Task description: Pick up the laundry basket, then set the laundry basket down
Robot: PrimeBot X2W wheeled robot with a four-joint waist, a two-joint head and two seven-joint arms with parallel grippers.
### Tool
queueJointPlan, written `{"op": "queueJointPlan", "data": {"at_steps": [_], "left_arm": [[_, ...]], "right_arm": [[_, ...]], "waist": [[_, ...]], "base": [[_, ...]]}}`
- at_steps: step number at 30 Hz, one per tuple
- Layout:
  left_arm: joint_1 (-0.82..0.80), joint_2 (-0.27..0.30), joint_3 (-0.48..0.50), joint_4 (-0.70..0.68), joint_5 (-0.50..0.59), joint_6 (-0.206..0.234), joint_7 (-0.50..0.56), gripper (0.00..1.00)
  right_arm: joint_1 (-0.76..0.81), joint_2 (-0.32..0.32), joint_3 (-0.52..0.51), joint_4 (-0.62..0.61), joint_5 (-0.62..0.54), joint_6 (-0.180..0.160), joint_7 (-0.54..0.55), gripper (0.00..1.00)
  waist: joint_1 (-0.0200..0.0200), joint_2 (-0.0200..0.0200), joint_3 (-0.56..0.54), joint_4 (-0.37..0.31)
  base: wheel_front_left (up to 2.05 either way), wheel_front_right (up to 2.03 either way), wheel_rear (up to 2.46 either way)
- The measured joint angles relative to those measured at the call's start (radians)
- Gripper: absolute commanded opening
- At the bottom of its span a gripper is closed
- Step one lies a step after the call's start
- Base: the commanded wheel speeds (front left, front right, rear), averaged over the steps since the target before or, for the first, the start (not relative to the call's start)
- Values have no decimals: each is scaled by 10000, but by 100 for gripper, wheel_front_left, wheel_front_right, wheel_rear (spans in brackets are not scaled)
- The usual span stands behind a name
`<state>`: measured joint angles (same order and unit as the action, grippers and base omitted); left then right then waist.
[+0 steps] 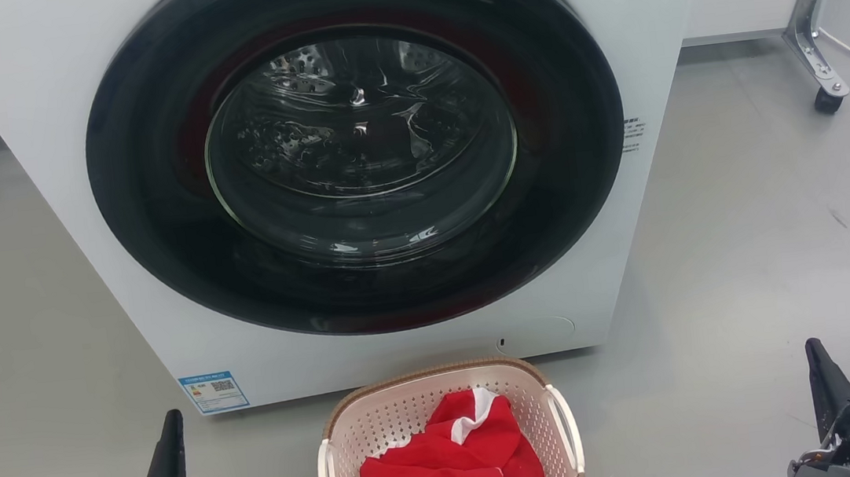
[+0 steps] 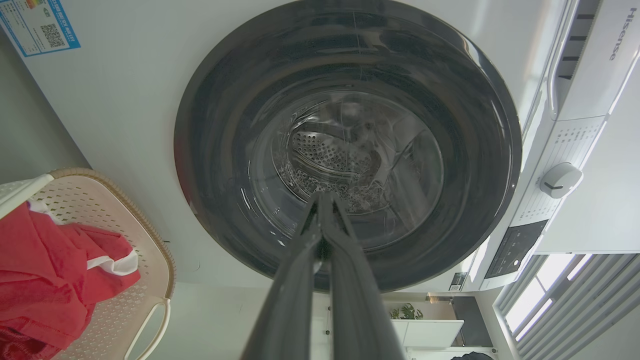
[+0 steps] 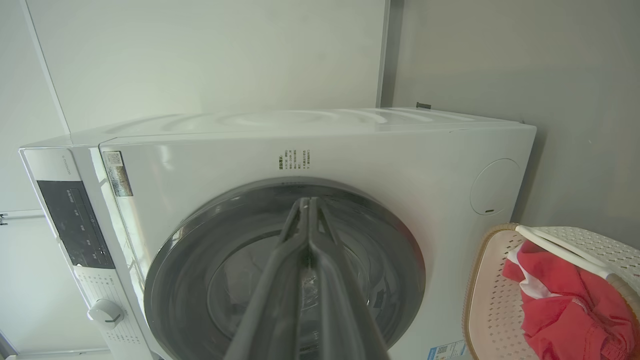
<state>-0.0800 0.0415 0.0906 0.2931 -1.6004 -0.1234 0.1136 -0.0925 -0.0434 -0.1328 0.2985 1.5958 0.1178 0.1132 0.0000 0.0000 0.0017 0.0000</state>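
Left arm: low at the lower left of the head view, dark wrist housing at the bottom edge, the left gripper [image 1: 172, 423] pointing up toward the washing machine [image 1: 654, 17].
Left gripper: fingers pressed together along their length (the left wrist view shows the tips [image 2: 321, 205] meeting in front of the door glass), empty, touching nothing.
Right arm: low at the lower right of the head view, in the mirrored pose, with the right gripper [image 1: 816, 355] pointing up over bare grey floor [image 1: 749, 236].
Right gripper: clenched tip to tip [image 3: 306, 210], holding nothing, lined up with the upper part of the round door [image 3: 240, 260] in its own wrist view.
Laundry basket [image 1: 381, 425]: on the floor just in front of the machine, under the closed door [image 1: 356, 143], between the two grippers and well apart from both. Its near end is cut off by the bottom edge of the head view.
Basket from the wrists: at the left edge of the left wrist view [image 2: 125, 225], at the lower right corner of the right wrist view [image 3: 487, 300].
Contents: a crumpled red garment [image 1: 456, 456] with a white trim, heaped against the near part of the basket.
Handles: white, one on each long side [image 1: 567, 421], neither touched by a finger.
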Motion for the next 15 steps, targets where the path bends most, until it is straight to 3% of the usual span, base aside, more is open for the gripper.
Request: {"op": "queueJointPlan", "data": {"at_steps": [15], "left_arm": [[0,0,0,4,-2,0,0,0]], "right_arm": [[0,0,2,0,0,0,0,0]], "waist": [[0,0,0,0]], "base": [[0,0,0]]}}
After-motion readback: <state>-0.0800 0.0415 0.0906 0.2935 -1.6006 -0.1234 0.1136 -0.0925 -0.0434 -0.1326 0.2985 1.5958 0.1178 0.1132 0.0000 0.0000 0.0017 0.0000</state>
